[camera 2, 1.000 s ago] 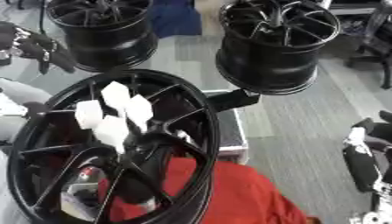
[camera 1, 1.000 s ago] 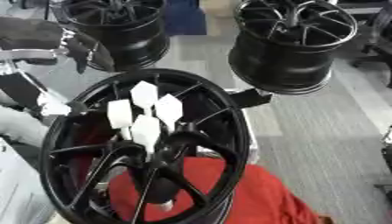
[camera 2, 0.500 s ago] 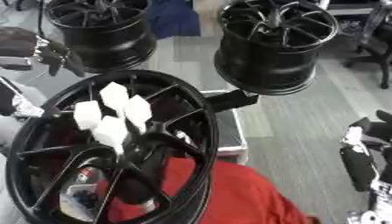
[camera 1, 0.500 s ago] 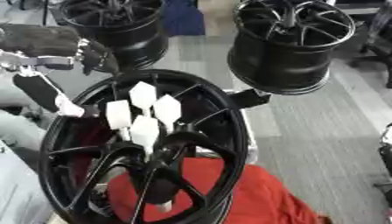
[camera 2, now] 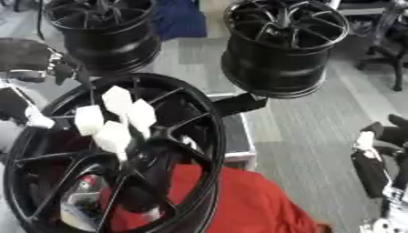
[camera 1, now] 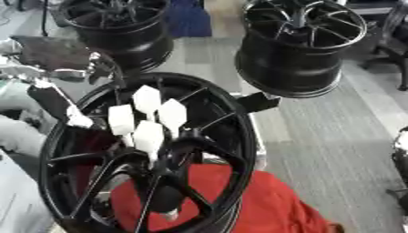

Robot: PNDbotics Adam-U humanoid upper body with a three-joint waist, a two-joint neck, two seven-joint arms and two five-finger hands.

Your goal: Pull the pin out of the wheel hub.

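Grey flooring [camera 1: 318,136] runs under the whole scene, with two glossy black spoked wheel rims [camera 2: 283,43] standing at eleven and one o'clock.

Reaching in from nine o'clock, the robot's left hand [camera 1: 60,59] hangs just over the upper-left rim of the nearest wheel, its dark body and silver joints blurred; whether its fingers are curled or straight cannot be told, nor whether it touches the rim. At about four o'clock in the right eye view the right hand [camera 2: 374,159] rests idle near the edge, black with a pale patch, and its fingers cannot be judged either.

Below the left hand lies the large glossy black wheel hub [camera 1: 231,136], face up, thin spokes fanning from a dark centre. Four white, chunky, block-shaped pieces [camera 1: 147,118] cluster above that centre, between ten and twelve o'clock of it, seemingly seated among the spokes; which of them is the pin cannot be told. Bright red cloth [camera 1: 239,195] lies under the wheel at six o'clock. A pale box edge [camera 2: 239,157] shows beside the rim at three o'clock.
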